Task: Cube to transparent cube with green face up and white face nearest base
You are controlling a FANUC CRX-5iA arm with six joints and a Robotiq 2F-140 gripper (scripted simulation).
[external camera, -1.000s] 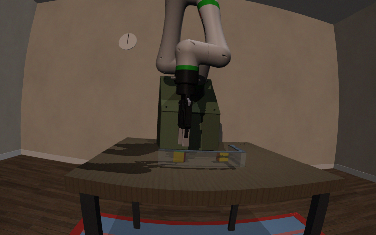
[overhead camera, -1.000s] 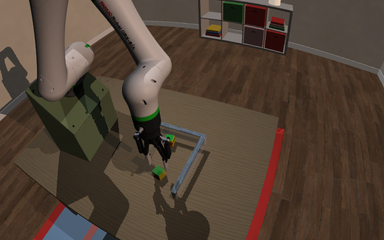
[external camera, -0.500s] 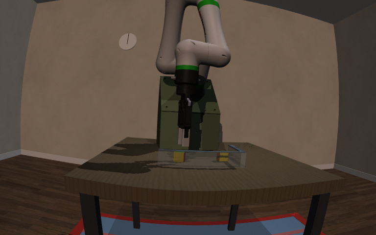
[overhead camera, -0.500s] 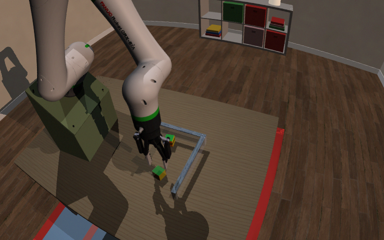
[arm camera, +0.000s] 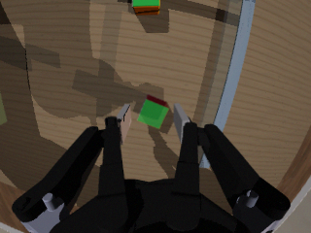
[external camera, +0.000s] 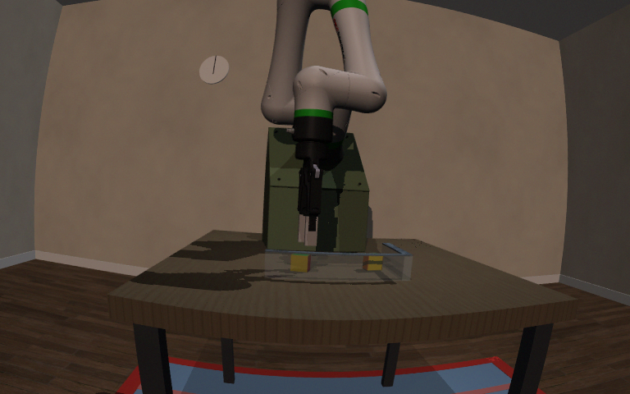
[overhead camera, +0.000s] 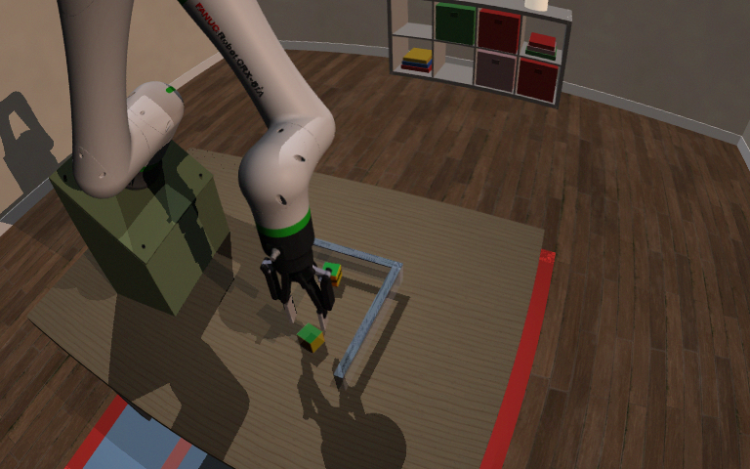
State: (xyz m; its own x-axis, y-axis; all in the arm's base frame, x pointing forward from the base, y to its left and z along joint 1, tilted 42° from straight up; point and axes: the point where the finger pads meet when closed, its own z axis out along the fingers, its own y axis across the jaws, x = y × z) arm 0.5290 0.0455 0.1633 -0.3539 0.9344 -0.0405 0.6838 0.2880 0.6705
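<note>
The cube point(overhead camera: 311, 337) lies on the wooden table with its green face up and a yellow side toward the top camera. It also shows in the exterior view point(external camera: 299, 262) and in the wrist view point(arm camera: 154, 116), where a dark red side shows. My gripper point(overhead camera: 307, 322) hangs straight above it, fingers partly open and straddling it from above, the tips a little over its top and not touching it. The gripper also shows in the exterior view point(external camera: 310, 236) and the wrist view point(arm camera: 151, 112).
A low, see-through blue-grey L-shaped wall point(overhead camera: 370, 298) borders the far and right sides of the work area. The robot's green pedestal point(overhead camera: 148, 232) stands at the left. A shelf unit point(overhead camera: 478, 49) is far back on the floor.
</note>
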